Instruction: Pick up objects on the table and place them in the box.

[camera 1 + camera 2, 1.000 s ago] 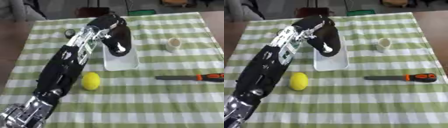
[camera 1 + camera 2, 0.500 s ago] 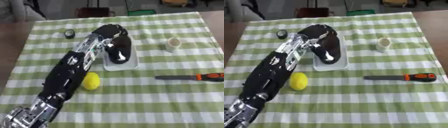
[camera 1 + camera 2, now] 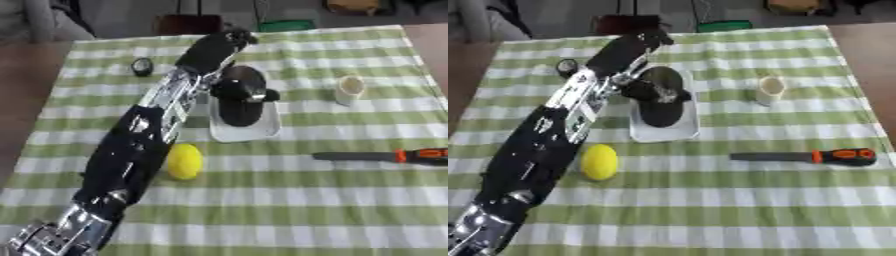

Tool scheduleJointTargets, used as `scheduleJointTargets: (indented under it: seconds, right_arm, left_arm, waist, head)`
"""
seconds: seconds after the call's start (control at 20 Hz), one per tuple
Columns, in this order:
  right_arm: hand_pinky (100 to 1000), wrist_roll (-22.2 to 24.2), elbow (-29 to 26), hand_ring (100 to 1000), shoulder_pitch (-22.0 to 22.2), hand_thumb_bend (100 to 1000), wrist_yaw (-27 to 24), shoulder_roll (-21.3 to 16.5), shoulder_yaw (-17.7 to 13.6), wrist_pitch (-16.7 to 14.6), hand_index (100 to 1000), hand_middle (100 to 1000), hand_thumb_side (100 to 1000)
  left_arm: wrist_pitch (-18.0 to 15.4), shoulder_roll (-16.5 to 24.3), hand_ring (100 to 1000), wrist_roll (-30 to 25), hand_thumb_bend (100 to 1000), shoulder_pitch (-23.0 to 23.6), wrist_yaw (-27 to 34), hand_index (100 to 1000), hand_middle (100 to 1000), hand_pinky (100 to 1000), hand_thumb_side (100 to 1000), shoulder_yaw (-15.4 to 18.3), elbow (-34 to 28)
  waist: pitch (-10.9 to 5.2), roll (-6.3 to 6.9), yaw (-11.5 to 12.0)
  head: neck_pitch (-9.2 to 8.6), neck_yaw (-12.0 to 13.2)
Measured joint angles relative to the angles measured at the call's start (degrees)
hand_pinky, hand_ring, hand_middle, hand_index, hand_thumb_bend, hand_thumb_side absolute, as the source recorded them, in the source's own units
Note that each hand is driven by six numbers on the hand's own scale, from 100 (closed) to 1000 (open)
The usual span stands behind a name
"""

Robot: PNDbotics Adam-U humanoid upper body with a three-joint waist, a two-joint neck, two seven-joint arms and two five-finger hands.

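While the left hand (image 3: 243, 90) reaches over the white box (image 3: 262, 131), its fingers are curled around a dark rounded object (image 3: 241, 102) that sits inside the box. Beside the box lies a yellow ball (image 3: 185, 161), against the arm. A small cup (image 3: 350, 88) stands well apart from the box, and a knife with an orange handle (image 3: 807, 156) lies on the striped cloth (image 3: 289, 210)

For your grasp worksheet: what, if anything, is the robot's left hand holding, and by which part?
The left hand is over the white box with a dark object beneath it; whether it grips that object, or where, cannot be told.
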Motion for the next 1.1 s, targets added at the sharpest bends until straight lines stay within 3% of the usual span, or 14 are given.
scheduleJointTargets:
  seconds: [0.1,0.25,0.5,0.75,1.1]
  right_arm:
    - [577,-0.1,0.0,663,0.2,455,0.0,0.0,0.0,0.0,820,715,739]
    - [577,-0.1,0.0,664,0.3,457,0.0,0.0,-0.1,0.1,819,715,739]
    - [577,-0.4,0.0,663,0.3,458,0.0,0.0,-0.3,0.0,819,714,740]
    - [577,-0.5,0.0,663,0.3,459,0.0,0.0,-0.3,0.1,818,714,739]
    - [576,-0.6,0.1,663,0.3,462,0.0,0.0,-0.3,0.1,817,714,737]
  left_arm:
    - [0.9,1.8,819,1.9,899,2.8,6.7,897,838,762,795,2.3,-8.8]
    - [3.2,5.2,815,5.9,887,8.3,20.1,897,834,752,804,6.0,-20.7]
    - [4.0,9.1,804,13.6,845,18.8,37.4,903,830,734,846,11.2,-29.7]
    - [3.6,10.1,793,16.4,840,23.7,43.5,902,824,723,846,13.4,-30.0]
    - [3.5,10.0,780,17.6,835,26.4,44.8,901,817,716,845,15.0,-29.1]
  waist:
    - [-0.28,-0.01,0.8]
    - [-0.60,-0.05,1.5]
    - [-1.01,0.03,2.7]
    - [-1.07,-0.12,2.8]
    - [-1.09,-0.72,3.1]
  head:
    - [0.01,0.0]
    - [0.01,-0.2]
    - [0.04,-0.7]
    - [0.02,-0.8]
    - [0.02,-0.6]
